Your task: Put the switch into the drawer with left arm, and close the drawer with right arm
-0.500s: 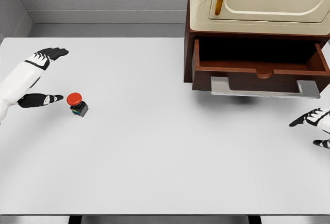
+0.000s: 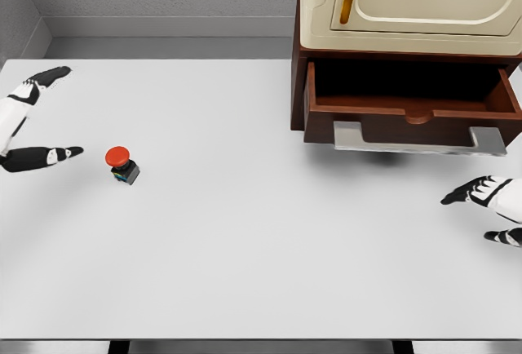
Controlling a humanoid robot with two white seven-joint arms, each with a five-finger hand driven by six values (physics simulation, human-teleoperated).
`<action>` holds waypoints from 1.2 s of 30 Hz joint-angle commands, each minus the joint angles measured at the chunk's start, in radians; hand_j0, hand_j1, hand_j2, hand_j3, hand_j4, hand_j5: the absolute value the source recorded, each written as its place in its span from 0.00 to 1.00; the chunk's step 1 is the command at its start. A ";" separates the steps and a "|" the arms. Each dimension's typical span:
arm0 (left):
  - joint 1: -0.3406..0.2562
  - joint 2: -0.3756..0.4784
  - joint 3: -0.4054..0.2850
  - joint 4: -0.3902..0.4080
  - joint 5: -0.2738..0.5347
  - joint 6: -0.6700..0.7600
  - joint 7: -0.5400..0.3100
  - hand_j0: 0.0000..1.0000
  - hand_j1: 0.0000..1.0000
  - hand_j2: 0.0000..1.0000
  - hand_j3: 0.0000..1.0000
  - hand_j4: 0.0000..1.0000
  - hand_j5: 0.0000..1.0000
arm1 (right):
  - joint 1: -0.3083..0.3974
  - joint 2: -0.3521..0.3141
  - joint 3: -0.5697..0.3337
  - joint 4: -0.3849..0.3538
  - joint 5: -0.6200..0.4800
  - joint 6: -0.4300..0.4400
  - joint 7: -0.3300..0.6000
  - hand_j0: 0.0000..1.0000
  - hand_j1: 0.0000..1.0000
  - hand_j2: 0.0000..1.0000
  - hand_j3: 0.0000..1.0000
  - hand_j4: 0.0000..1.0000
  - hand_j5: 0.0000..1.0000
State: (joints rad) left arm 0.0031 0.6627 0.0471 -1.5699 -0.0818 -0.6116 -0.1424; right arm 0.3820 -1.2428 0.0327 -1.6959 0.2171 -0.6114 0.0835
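At table's left edge: left hand [image 2: 24, 121] fingers spread, near switch [image 2: 121, 164] | right hand [image 2: 489, 207] fingers relaxed

White table [image 2: 245, 248] bears a red-capped switch [image 2: 121, 164] and drawer cabinet [image 2: 408, 52].

Loads of bare white table [image 2: 245, 248] here, basically everything between the red-capped switch [image 2: 121, 164] on the left and the cabinet [image 2: 408, 44] at the back right is open. The switch sits alone, so there's room on every side of it. The left hand [image 2: 28, 126] is spread just beside it at the edge. The drawer [image 2: 412, 101] is pulled out, open on top, its grey handle [image 2: 418, 139] sticking out front. The right hand [image 2: 489, 207] hangs near that handle, not touching.
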 commanded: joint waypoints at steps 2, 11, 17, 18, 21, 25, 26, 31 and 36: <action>0.002 0.100 -0.107 0.001 0.208 0.001 0.009 1.00 1.00 1.00 1.00 1.00 1.00 | 0.000 -0.003 -0.002 0.001 -0.007 0.001 -0.002 0.90 0.90 0.90 0.90 0.90 0.90; 0.006 0.143 -0.233 0.016 0.396 0.001 0.000 1.00 1.00 1.00 1.00 1.00 1.00 | 0.000 -0.015 -0.002 -0.001 -0.010 0.001 -0.008 0.89 0.89 0.89 0.89 0.89 0.89; 0.006 0.141 -0.291 0.033 0.422 0.001 -0.109 1.00 1.00 1.00 1.00 1.00 1.00 | 0.000 -0.018 -0.002 0.001 -0.010 0.001 -0.004 0.78 0.78 0.78 0.78 0.78 0.78; 0.006 0.133 -0.291 0.044 0.424 0.001 -0.149 1.00 1.00 1.00 1.00 1.00 1.00 | 0.000 -0.018 -0.002 -0.001 -0.010 0.001 -0.002 0.78 0.78 0.78 0.78 0.78 0.78; 0.009 0.130 -0.293 0.076 0.453 0.001 -0.178 1.00 1.00 1.00 1.00 1.00 1.00 | 0.002 -0.007 -0.002 -0.008 -0.010 0.001 0.001 0.78 0.78 0.78 0.78 0.78 0.78; -0.012 0.120 -0.303 0.125 0.513 0.001 -0.230 1.00 1.00 1.00 1.00 1.00 1.00 | 0.002 -0.017 -0.002 -0.008 -0.007 0.001 0.001 0.79 0.79 0.79 0.79 0.79 0.79; -0.034 0.115 -0.302 0.133 0.516 0.001 -0.243 1.00 1.00 1.00 1.00 1.00 1.00 | 0.002 -0.023 -0.008 -0.010 -0.007 0.001 0.001 0.79 0.79 0.79 0.79 0.79 0.79; -0.075 0.072 -0.308 0.153 0.560 0.105 -0.263 1.00 1.00 1.00 1.00 1.00 1.00 | 0.002 -0.044 -0.008 -0.013 -0.007 0.001 0.001 0.80 0.80 0.80 0.80 0.80 0.80; -0.078 0.023 -0.306 0.169 0.542 0.168 -0.264 1.00 1.00 1.00 1.00 1.00 1.00 | 0.002 -0.044 -0.007 -0.014 -0.004 0.001 0.001 0.80 0.80 0.80 0.80 0.80 0.80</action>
State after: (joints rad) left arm -0.0782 0.7024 -0.2593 -1.4078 0.4579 -0.4756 -0.4043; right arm 0.3835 -1.2847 0.0256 -1.7091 0.2189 -0.6115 0.0847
